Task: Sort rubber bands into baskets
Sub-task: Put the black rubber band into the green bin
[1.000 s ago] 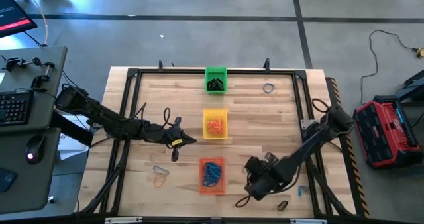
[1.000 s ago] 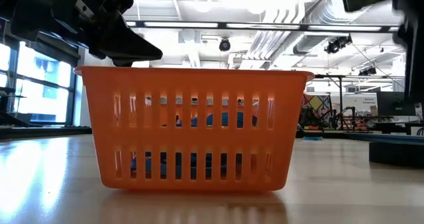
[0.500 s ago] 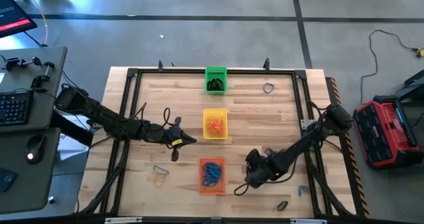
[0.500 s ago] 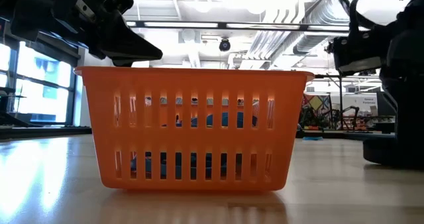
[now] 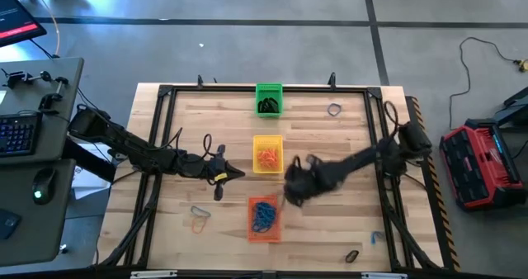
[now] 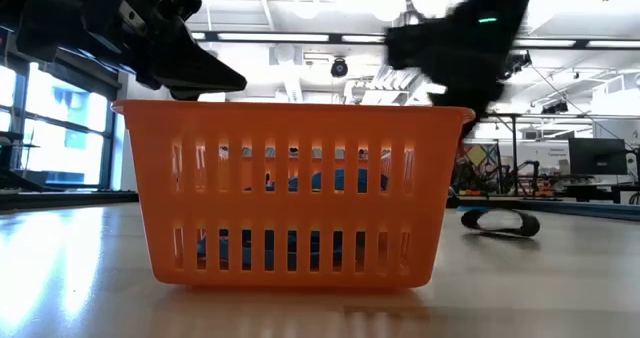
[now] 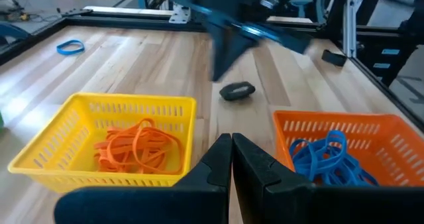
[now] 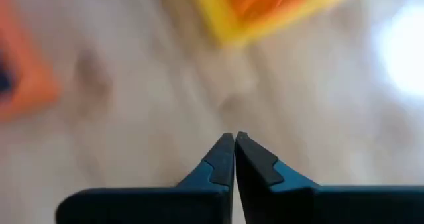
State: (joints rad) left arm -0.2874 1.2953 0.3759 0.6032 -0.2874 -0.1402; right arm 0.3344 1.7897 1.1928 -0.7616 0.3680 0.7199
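Note:
Three baskets stand in a row down the table's middle: green (image 5: pixel 268 100) with black rubber bands, yellow (image 5: pixel 267 154) with orange ones (image 7: pixel 136 146), orange (image 5: pixel 264 218) with blue ones (image 7: pixel 324 159). My right gripper (image 5: pixel 290 192) is blurred, just right of the gap between the yellow and orange baskets. It is shut (image 8: pixel 234 136), and nothing shows between its fingers. My left gripper (image 5: pixel 237 174) waits shut (image 7: pixel 232 139) left of the yellow basket. Loose bands lie flat on the wood: black (image 5: pixel 352 255), blue (image 5: pixel 377 238), orange (image 5: pixel 200 224).
Another loose band (image 5: pixel 333 110) lies far right, and a pale one (image 5: pixel 200 211) beside the orange one at near left. A black frame (image 5: pixel 165 93) rims the table. A desk with a keyboard (image 5: pixel 21 134) stands to the left, a red case (image 5: pixel 483 163) on the floor to the right.
My right gripper has swept fast from the near right part of the table toward the far edge and the left, ending beside the gap between the orange and yellow baskets. In the low view a loose black band now lies right of the orange basket, where the table was bare.

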